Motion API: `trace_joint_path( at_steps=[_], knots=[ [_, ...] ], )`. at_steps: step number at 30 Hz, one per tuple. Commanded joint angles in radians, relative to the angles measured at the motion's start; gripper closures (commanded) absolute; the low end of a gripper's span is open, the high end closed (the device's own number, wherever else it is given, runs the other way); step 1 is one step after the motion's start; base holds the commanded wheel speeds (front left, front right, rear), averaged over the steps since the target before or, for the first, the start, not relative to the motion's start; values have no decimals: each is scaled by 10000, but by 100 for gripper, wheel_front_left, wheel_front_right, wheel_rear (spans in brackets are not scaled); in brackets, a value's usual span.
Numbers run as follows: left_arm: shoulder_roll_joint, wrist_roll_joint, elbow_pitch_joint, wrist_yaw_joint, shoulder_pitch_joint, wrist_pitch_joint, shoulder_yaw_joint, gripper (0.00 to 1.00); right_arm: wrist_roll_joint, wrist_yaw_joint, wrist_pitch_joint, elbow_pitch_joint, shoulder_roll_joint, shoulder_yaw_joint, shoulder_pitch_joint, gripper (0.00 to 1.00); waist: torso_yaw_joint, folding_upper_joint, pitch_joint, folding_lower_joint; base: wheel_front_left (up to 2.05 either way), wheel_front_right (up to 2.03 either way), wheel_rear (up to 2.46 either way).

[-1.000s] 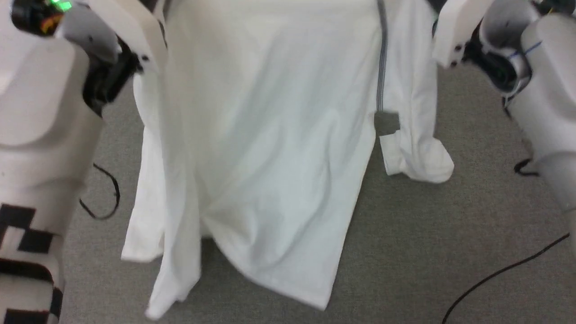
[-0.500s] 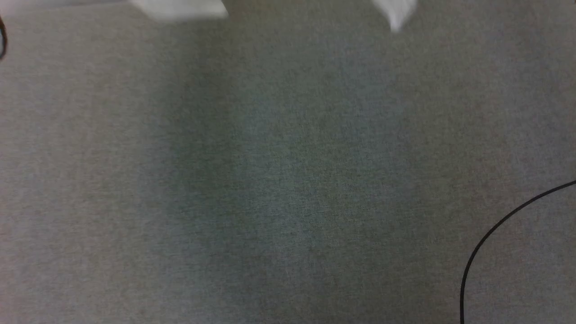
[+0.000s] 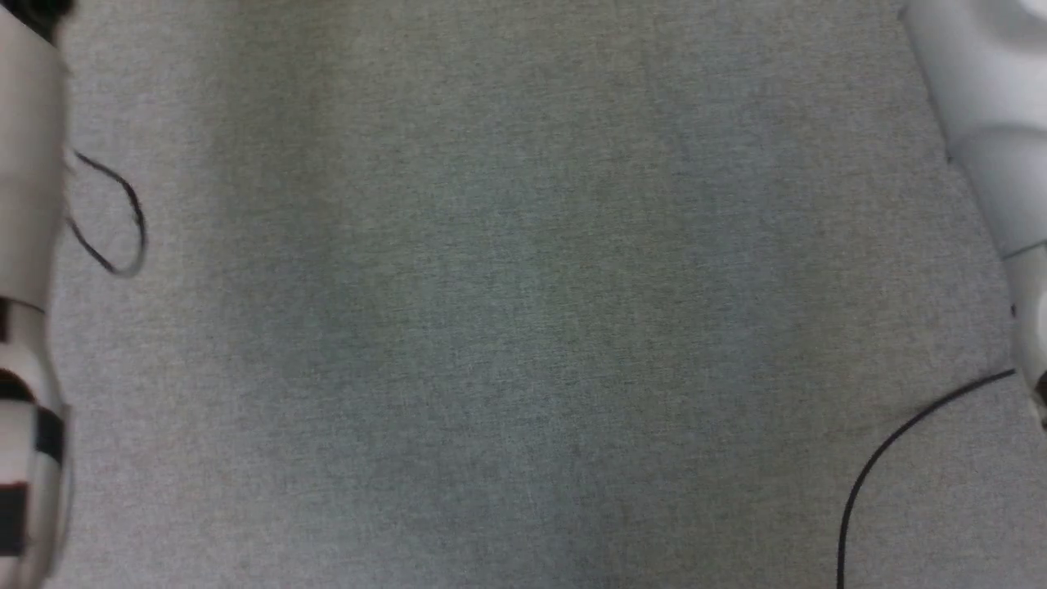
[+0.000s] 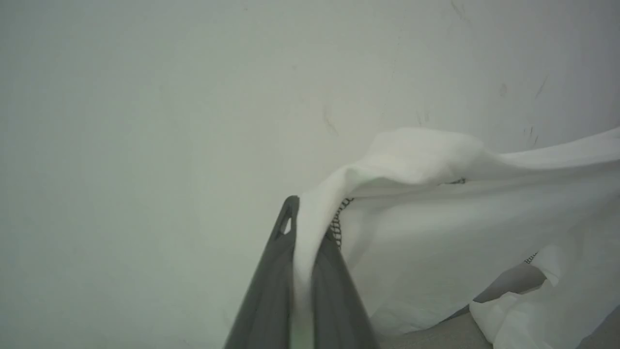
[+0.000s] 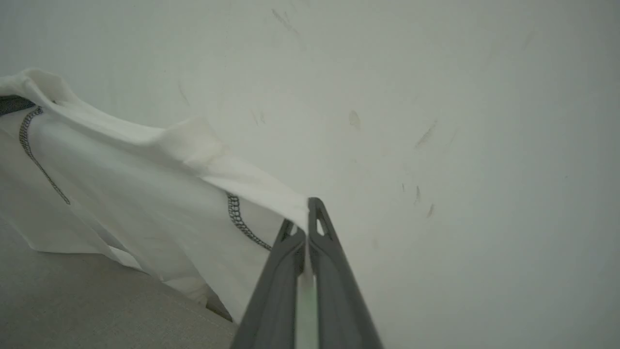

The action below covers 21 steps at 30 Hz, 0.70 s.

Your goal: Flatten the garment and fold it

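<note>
Garment (image 4: 436, 242), thin white, dark zigzag seams, pinched by left end effector (image 4: 310, 228) and right end effector (image 5: 304, 225)

Thin matt cloth garment (image 4: 436, 232) + rough carpet (image 3: 523, 327)

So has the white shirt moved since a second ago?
Yes: against the black floor cable, which stayed put, the white shirt went up the head view.

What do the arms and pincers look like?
The left pincer and right pincer have two long dark grey fingers with slotted tips. The left forearm is pale with black block markings, a black cable loop beside it; the right forearm is plain white.
</note>
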Motion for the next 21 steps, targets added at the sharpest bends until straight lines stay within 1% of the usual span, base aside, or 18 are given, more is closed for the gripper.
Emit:
trace_joint_path(
  at_steps=[1, 6, 10, 14, 16, 19, 21],
  knots=[
    [-10, -158, 138, 5, 455, -78, 106, 100, 235, -98, -83, 180, -162, 68, 282, 100, 266, 0, -117, -2, 0, 0, 0],
    [-480, -526, 190, 8, 2020, -126, 359, 100, 811, -98, -142, 271, -190, 638, 1531, 100, 468, 0, -758, -2, 0, 0, 0],
    [-869, -650, -748, 286, 4115, -133, 904, 100, 1068, -98, -187, -253, -401, 1041, 3304, 100, 567, 0, -1714, -2, 0, 0, 0],
    [-1036, -632, -2088, 570, 6640, -135, 1345, 100, 1351, -98, -198, -1515, -797, 1112, 5430, 100, 542, 0, -2534, -2, 0, 0, 0],
    [-1016, -561, -2870, 744, 7841, -135, 1466, 100, 1424, -98, -199, -2317, -1052, 1068, 6495, 100, 499, 0, -2913, -2, 0, 0, 0],
    [-860, -527, -4067, 1144, 9557, -128, 1521, 100, 1364, -98, -175, -3554, -1402, 810, 8048, 100, 397, 0, -3363, -2, 0, 0, 0],
    [-700, -533, -4957, 1488, 10600, 28, 1523, 100, 1259, -98, 65, -4483, -1577, 482, 9117, 100, 357, 0, -3658, -2, 0, 0, 0]
  ],
)
